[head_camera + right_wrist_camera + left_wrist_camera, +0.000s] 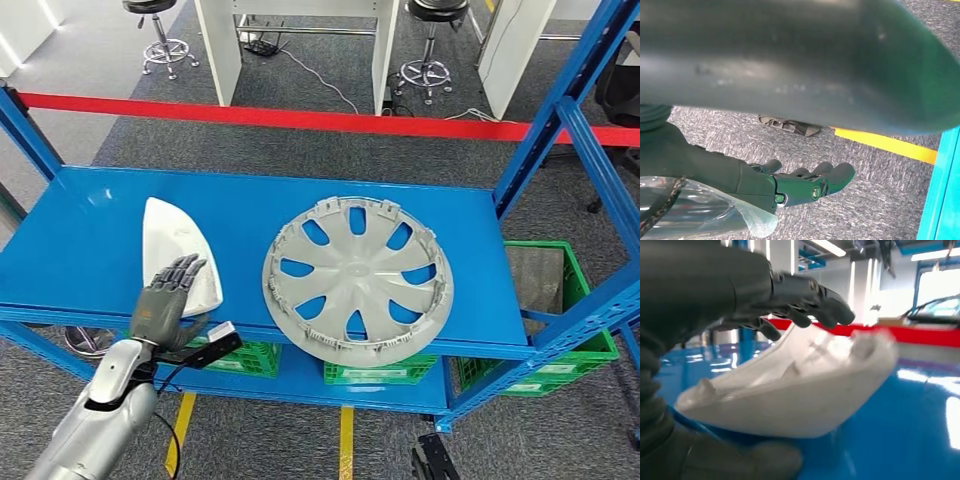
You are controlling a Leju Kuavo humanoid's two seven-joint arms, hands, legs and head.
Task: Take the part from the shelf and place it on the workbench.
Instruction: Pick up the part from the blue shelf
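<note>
Since the white part (180, 250) lies on the blue shelf (90, 240), near its front edge, the task is barely begun: no lift yet, carry and set-down all left. Left hand (167, 297) brackets the part's near end, fingers (817, 302) spread over its top, thumb under; looks like closing, not gripped. Right hand (798, 185) hangs over carpet, fingers loosely apart, holding nothing. Beside the part, further along the shelf: a grey hubcap (358, 279), not touching. Green crates (577, 300) sit below the shelf. Shelf's blue uprights may hamper withdrawal.
</note>
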